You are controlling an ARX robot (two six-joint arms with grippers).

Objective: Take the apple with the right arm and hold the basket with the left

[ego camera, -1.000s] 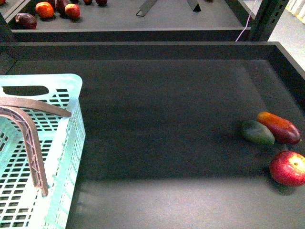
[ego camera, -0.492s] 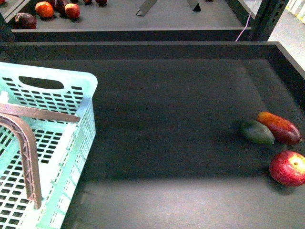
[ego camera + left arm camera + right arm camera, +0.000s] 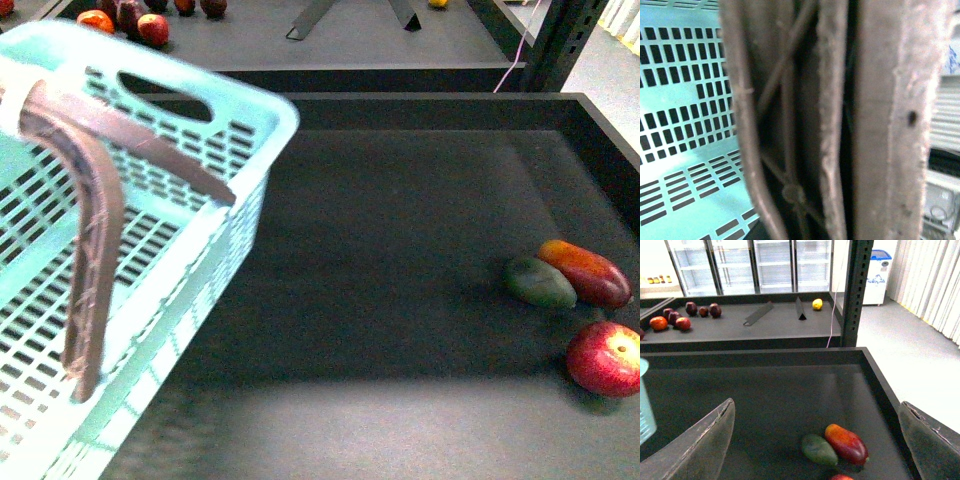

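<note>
The pale turquoise basket (image 3: 150, 250) hangs tilted and blurred at the left of the front view, its brown lattice handle (image 3: 95, 230) across it. In the left wrist view that handle (image 3: 880, 120) fills the picture against the slotted basket wall (image 3: 680, 125); my left gripper is shut on the basket, its fingers hidden. The red apple (image 3: 605, 358) lies at the tray's right front edge. My right gripper (image 3: 816, 405) is open, high above the tray, with only the apple's top (image 3: 841, 477) showing below it. An edge of the basket (image 3: 644, 400) shows in that view too.
A red-orange mango (image 3: 585, 272) and a dark green fruit (image 3: 540, 282) lie touching just behind the apple. The black tray has raised walls (image 3: 420, 100). Several fruits (image 3: 672, 320) and a yellow one (image 3: 817, 303) sit on the shelf behind. A dark post (image 3: 857, 290) rises at the back right.
The basket has risen and swung right, now tilted and much larger in the front view. The apple, mango and green fruit have not moved.
</note>
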